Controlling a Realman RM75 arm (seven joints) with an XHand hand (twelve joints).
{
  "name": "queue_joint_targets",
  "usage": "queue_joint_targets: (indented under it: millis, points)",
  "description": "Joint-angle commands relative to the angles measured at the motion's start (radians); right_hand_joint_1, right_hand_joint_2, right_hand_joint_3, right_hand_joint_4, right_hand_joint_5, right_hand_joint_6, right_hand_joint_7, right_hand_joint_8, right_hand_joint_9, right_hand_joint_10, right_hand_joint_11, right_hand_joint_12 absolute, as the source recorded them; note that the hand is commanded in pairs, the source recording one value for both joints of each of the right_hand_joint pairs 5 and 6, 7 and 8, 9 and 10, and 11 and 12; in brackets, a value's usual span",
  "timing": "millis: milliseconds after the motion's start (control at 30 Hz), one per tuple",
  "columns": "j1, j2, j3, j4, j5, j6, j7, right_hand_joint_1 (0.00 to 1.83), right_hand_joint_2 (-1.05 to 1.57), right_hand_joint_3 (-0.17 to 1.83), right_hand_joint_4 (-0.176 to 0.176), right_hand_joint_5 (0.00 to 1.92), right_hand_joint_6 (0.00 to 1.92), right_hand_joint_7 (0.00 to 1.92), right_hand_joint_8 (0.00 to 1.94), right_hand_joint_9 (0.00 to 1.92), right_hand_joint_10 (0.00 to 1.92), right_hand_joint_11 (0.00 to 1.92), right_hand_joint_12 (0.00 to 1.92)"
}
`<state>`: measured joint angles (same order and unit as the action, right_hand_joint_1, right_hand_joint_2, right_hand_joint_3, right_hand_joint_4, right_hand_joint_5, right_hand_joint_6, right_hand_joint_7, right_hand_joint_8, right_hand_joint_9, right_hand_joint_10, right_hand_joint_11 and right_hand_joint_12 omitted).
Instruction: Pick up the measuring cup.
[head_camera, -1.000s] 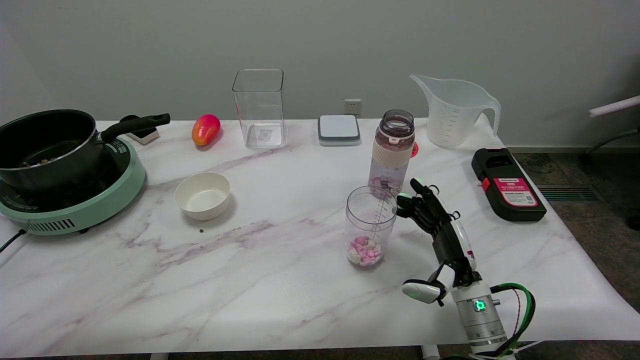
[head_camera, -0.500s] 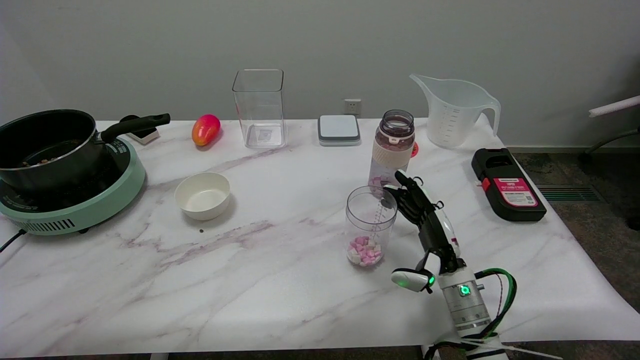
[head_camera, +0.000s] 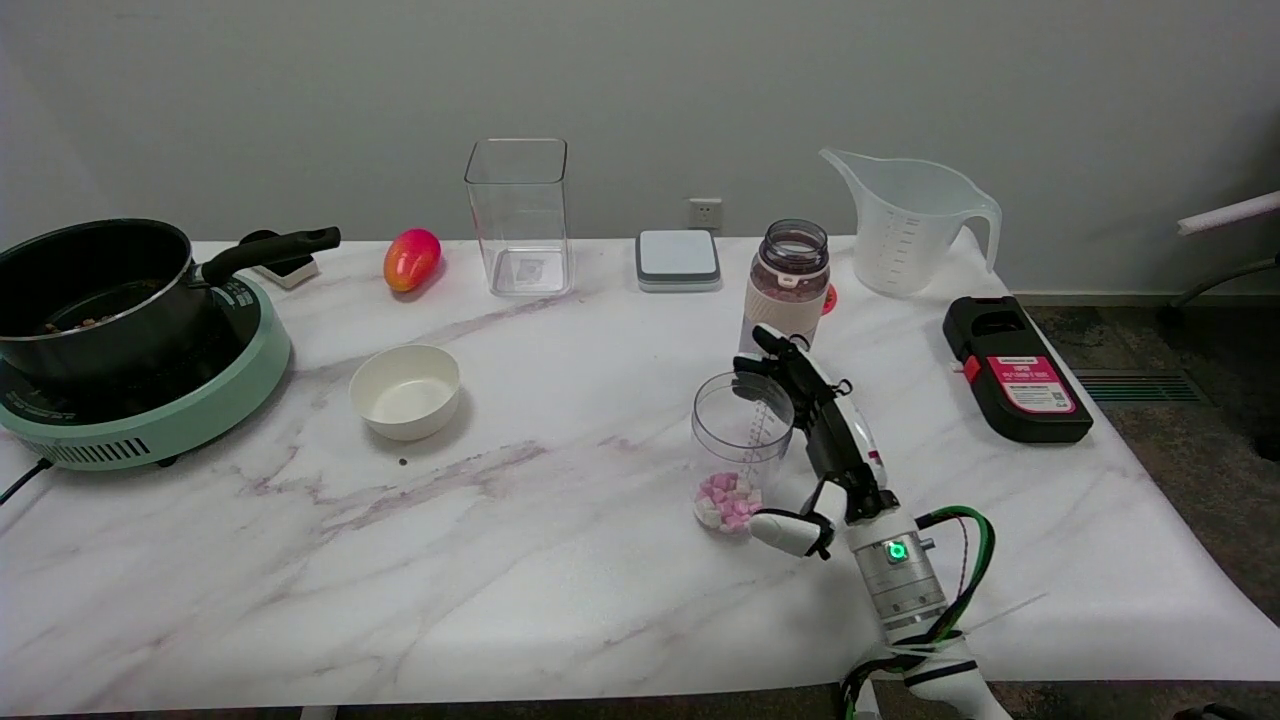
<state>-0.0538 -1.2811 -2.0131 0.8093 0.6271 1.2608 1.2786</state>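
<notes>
The clear, round plastic measuring cup (head_camera: 741, 452) with pink and white pellets, standing mid-table just before a tinted bottle (head_camera: 786, 292), is judged light, stiff and slippery, best gripped mid-wall; the right hand (head_camera: 812, 430) is spread beside it, contact apparently not made.

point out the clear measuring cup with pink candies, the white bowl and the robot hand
clear measuring cup with pink candies (head_camera: 728, 455): head view, front wall
white bowl (head_camera: 405, 392): head view, inside
robot hand (head_camera: 815, 420): head view, palm
</notes>
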Motion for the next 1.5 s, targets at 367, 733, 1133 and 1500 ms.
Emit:
queue_joint_targets:
  millis: [367, 733, 1133, 1500]
  points:
    - [0.039, -0.028, -0.009, -0.005, -0.053, -0.055, 0.023, 1.23, -0.38, 1.34, 0.0, 0.41, 0.41, 0.5, 0.5, 0.47, 0.47, 0.49, 0.49]
    - [0.038, -0.028, -0.019, -0.01, -0.056, -0.048, 0.023, 1.28, -0.26, 1.32, 0.0, 0.44, 0.44, 0.51, 0.51, 0.49, 0.49, 0.5, 0.5]
    - [0.036, -0.029, -0.019, -0.009, -0.056, -0.049, 0.023, 1.34, 0.52, 0.69, 0.0, 0.67, 0.67, 1.01, 1.01, 1.02, 1.02, 0.92, 0.92]
    - [0.033, -0.029, -0.016, -0.009, -0.047, -0.03, 0.023, 1.31, 0.6, 0.52, 0.0, 0.78, 0.78, 1.16, 1.16, 1.12, 1.12, 0.93, 0.93]
